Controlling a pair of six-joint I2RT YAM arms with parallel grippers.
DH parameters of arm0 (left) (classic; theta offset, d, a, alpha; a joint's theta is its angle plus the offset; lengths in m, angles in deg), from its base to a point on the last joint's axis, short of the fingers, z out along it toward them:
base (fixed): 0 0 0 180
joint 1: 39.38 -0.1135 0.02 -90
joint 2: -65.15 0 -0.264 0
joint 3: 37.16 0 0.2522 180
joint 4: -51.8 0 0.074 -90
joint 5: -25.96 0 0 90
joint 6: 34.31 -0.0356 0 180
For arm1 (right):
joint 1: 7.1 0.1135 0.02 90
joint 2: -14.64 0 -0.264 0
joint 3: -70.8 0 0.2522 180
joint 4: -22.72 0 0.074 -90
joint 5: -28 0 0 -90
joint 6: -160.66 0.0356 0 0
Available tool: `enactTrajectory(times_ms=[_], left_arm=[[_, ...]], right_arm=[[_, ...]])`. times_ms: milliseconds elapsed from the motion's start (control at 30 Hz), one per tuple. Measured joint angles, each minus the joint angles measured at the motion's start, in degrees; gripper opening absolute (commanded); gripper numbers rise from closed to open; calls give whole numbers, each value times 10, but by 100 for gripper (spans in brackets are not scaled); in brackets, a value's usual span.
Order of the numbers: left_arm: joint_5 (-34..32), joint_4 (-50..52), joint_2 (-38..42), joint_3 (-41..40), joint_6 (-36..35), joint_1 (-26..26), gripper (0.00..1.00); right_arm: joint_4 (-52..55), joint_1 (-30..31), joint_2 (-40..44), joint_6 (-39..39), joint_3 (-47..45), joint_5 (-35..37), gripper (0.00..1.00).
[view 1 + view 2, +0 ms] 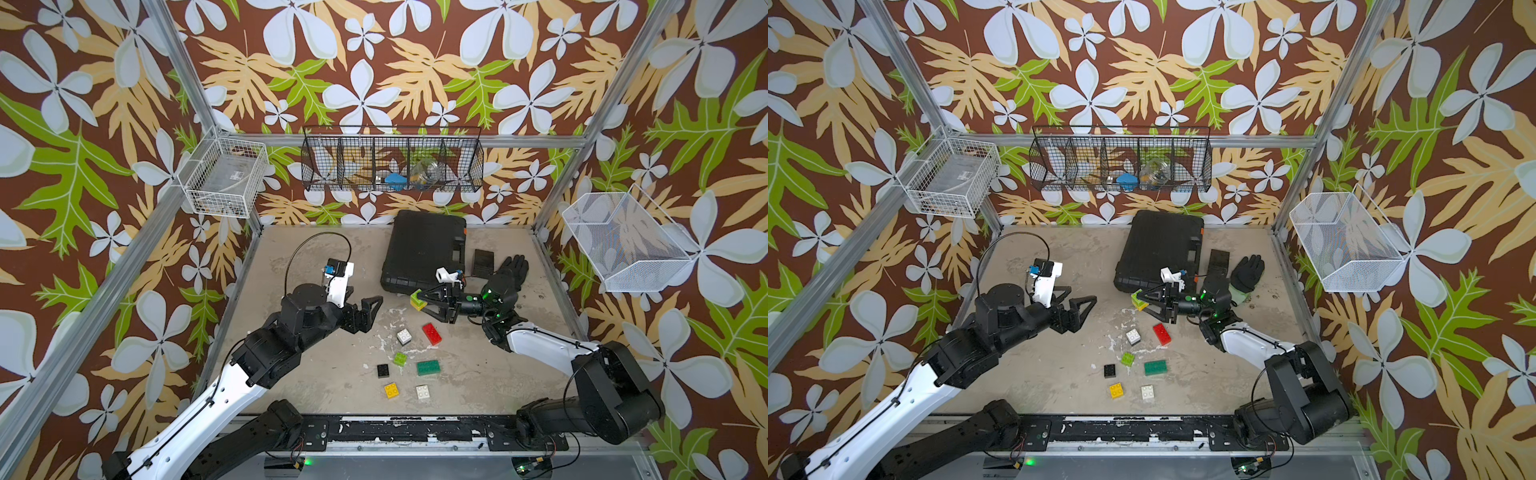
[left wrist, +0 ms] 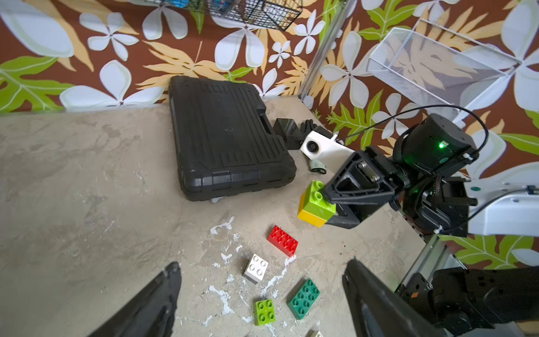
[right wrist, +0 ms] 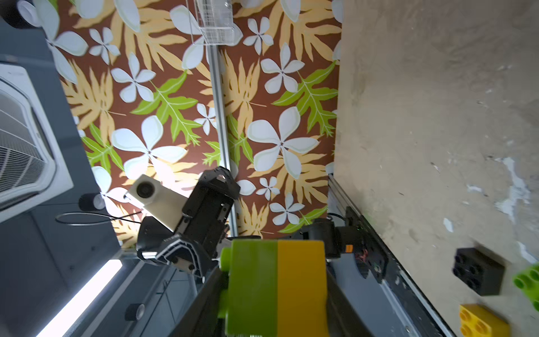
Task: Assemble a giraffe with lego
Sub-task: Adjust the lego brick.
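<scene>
Top views, both. Right end effector: clamps a lime-on-yellow lego stack, upright, just off the near edge of the black case. Left end effector: hangs with jaws spread, holding nothing, apart from the stack, by the case's near corner. On the table, nearer the robot than the case: red brick and white brick farthest, then lime brick, dark green brick and black brick, closest yellow brick and second white brick.

Left wrist view: shows the wide-parted jaws, the stack beside the case's corner, studs of its lime half bare.

Right wrist view: shows jaws pinching both halves of the stack; black, yellow and lime bricks loose on the table.
</scene>
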Motion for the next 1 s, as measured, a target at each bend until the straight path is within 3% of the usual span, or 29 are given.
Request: enactTrajectory(times_ms=[367,567,733,1000], left_arm=[[27,-43,-63,40,-56,54,88],[26,-57,-89,58,-72,86,84],[3,-60,-105,64,-86,97,73],[-44,-60,-116,69,-100,104,72]], right_arm=[[-117,43,-19,167,49,67,43],[-152,82,-42,189,56,87,43],[-162,88,-48,193,64,96,43],[-166,93,-46,195,61,98,43]])
